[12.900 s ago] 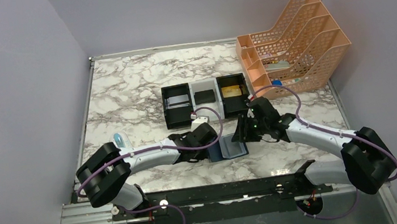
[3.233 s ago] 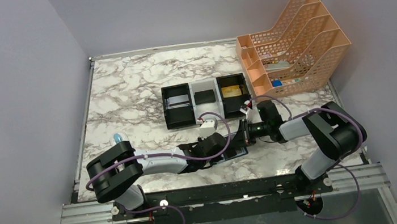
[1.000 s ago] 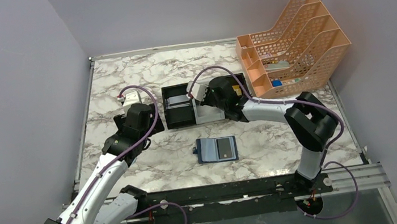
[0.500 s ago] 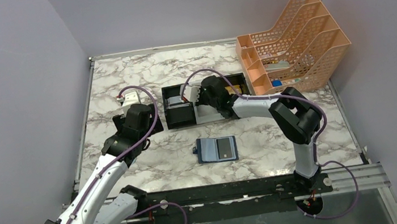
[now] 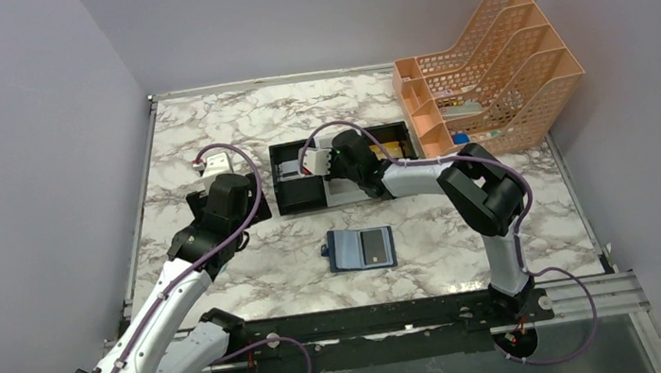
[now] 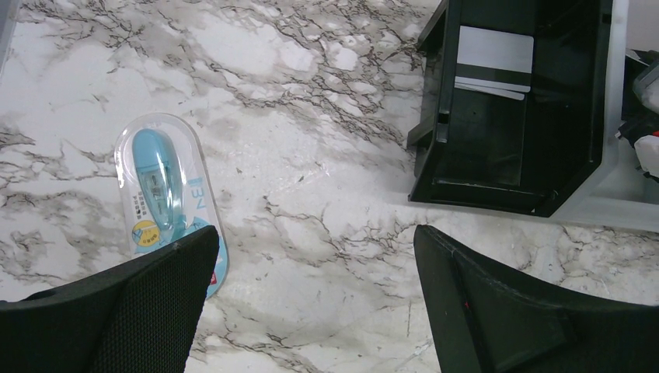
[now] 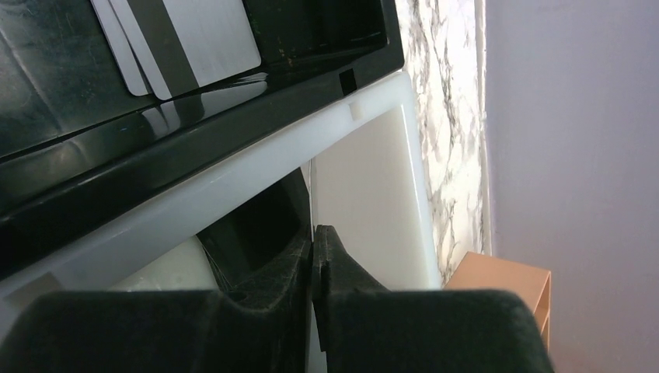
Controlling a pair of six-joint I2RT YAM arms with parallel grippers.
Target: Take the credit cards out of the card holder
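Marble-patterned table (image 5: 207, 144) filled the top view, closed in by pale lilac walls. Largest on it was the peach mesh file rack (image 5: 493, 71), standing well to the right of the black tray (image 5: 299, 193) and farther back. Both arms reached toward that tray: the left arm (image 5: 167, 300) stopped short on its left, and the right arm (image 5: 421, 175) bent across from its right. A white tray (image 5: 353, 193) touched the black tray's right wall. A second black tray (image 5: 399, 135) sat on the white one's other side, with a sliver of gold card (image 5: 384, 148) showing in it. The card holder (image 5: 362, 249) lay open and flat on the marble, apart from the black tray on the side nearer the arm bases. A dark grey card (image 5: 374, 245) sat in its right-hand pocket.

The silver-grey cards (image 6: 495, 53) in the black tray's far end showed plainly in both wrist views, but only as a pale strip from above. The left gripper (image 6: 312, 241) hung over bare marble just left of the black tray, its fingers spread wide and holding nothing. Only that wrist camera caught the blue correction tape packet (image 6: 167, 194), lying well left of the black tray.

The right gripper (image 7: 313, 233) reached into the white tray, just over the wall from the black tray. Its fingers were pressed together to a thin seam, and I could not tell whether anything thin was caught there. From above, the wrist hid those fingers.
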